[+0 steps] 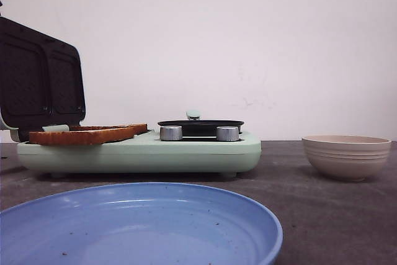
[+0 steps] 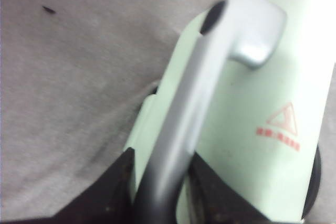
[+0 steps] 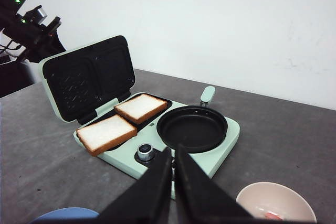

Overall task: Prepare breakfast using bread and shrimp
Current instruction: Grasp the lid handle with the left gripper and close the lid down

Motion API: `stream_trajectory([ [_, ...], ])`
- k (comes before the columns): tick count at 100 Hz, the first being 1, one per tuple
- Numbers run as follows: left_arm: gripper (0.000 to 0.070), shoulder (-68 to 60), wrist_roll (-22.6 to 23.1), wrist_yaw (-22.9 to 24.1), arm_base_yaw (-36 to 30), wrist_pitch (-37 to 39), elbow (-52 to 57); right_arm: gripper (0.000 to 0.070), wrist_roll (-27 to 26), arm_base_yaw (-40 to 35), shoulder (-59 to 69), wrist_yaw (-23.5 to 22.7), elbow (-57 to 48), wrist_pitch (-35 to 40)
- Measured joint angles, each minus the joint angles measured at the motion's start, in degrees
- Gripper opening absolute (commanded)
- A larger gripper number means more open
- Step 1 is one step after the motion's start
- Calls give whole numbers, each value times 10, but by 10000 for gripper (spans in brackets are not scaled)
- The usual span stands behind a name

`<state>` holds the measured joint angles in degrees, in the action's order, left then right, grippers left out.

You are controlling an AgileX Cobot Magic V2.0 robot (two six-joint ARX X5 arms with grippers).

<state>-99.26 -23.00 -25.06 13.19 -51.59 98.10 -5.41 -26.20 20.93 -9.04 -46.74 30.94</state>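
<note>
We see a mint-green breakfast maker (image 3: 212, 153) with black waffle-textured plates inside its lid (image 3: 89, 77), a black round pan (image 3: 192, 128), silver knobs (image 1: 170, 133), white bread (image 3: 140, 107) crusted golden-brown, a blue plate (image 1: 142, 224), a beige bowl (image 1: 346, 156), and grey table (image 1: 322, 215).

A red warning triangle with a line of unreadable red characters beneath stands on the mint-green lid (image 2: 252, 103).

Low frontal, two wrist views
</note>
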Motion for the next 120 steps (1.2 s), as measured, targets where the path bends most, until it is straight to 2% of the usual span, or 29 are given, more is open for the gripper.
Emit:
stream_trajectory([
  [28, 0, 4, -3, 4, -28, 6, 1, 0, 0, 0, 0, 0, 0, 0],
  [55, 0, 6, 0, -1, -106, 21, 2, 0, 0, 0, 0, 0, 0, -3],
  [67, 0, 4, 1, 30, -144, 35, 0, 0, 0, 0, 0, 0, 0, -3],
  [94, 0, -18, 7, 147, -237, 66, 0, 0, 0, 0, 0, 0, 0, -3],
  [120, 0, -94, 23, 153, -305, 77, 0, 0, 0, 0, 0, 0, 0, -3],
])
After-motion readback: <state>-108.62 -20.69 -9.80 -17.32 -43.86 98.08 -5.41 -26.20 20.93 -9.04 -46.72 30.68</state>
